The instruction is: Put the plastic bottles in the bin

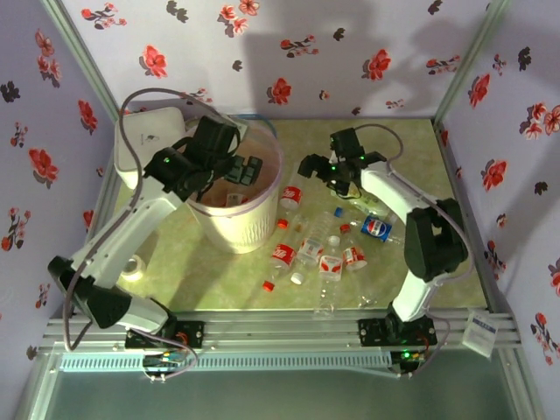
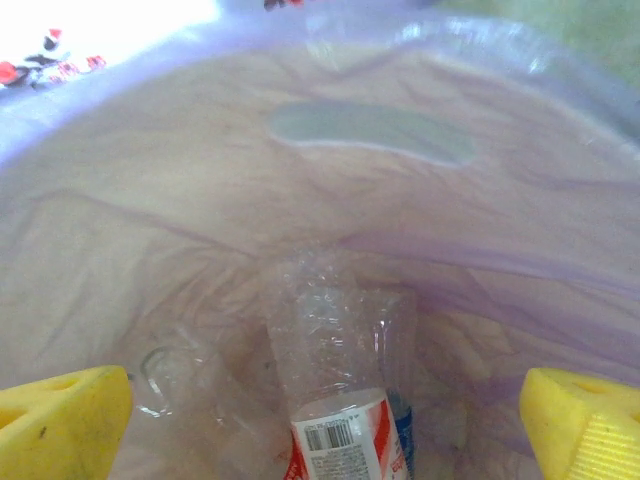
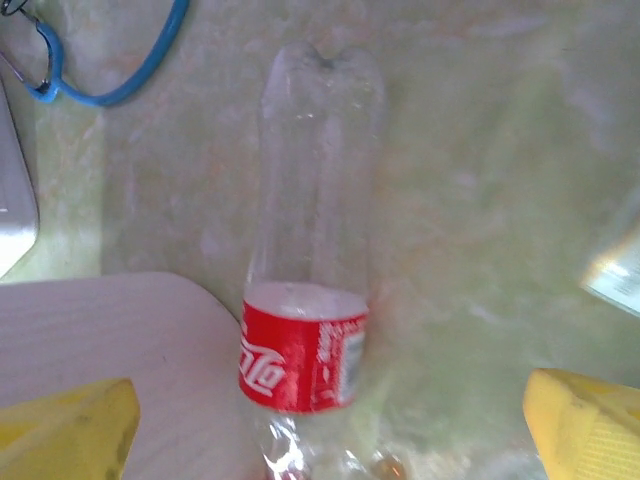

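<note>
While the tabletop (image 1: 411,149) carries the bin (image 1: 234,229) left of its centre, the plastic bottles (image 1: 331,261) lie mostly loose between the bin and the near edge, some of them crushed. Two bottles, one with a red-and-white label (image 2: 338,430) and one with a blue label, lie at the bottom of the bin on the pink liner (image 2: 150,250), so the task seems to be near its beginning.

The step in hand is probably the pick of the red-label bottle (image 3: 305,355), which lies flat on the tabletop just beside the bin, on the side toward the right edge. To do it well, the right gripper (image 3: 325,430) should come down straight with one pad on each side of the labelled part, where the body looks less collapsed. It should close softly, because thin plastic can slip or spring out. One pad is near the bin's wall, so a small shift away from the bin would be safer.

The jaws of this gripper stand wide apart, and its yellow pads (image 3: 585,425) touch nothing and hold nothing. The left gripper (image 2: 325,425) hangs over the mouth of the bin, also spread wide and empty.
</note>
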Action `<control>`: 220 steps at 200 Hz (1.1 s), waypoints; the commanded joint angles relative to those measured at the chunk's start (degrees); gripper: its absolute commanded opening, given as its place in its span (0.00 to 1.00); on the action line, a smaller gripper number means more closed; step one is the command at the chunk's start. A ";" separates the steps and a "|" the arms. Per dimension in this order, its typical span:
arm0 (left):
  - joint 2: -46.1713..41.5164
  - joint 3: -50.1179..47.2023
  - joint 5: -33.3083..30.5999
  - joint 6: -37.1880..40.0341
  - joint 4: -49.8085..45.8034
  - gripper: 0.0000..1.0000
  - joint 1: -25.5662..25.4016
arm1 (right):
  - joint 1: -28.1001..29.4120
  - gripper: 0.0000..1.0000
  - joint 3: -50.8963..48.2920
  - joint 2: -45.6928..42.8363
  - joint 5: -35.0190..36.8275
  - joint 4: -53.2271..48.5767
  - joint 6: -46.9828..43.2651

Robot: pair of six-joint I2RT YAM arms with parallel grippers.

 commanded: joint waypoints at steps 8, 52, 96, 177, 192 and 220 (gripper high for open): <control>-5.70 1.45 -2.05 -0.12 0.39 1.00 -1.13 | 2.54 0.99 4.09 6.92 -1.14 5.35 4.78; -9.56 -2.61 1.37 -1.71 3.75 1.00 -2.17 | 2.72 0.96 9.97 16.74 1.20 8.92 6.11; -12.71 -6.01 1.33 -2.08 6.21 0.99 -3.86 | 2.41 0.92 14.51 21.75 4.18 9.16 6.60; -12.00 -6.33 1.33 -1.09 6.30 0.99 -4.99 | -0.13 0.49 14.55 18.90 6.40 10.63 3.93; -11.59 -5.84 1.33 -0.63 6.47 0.99 -5.42 | -0.98 0.48 15.16 17.81 6.06 9.50 3.15; -11.05 -4.77 1.40 -0.46 6.66 1.00 -5.97 | -3.10 0.47 14.11 12.92 4.67 7.89 1.90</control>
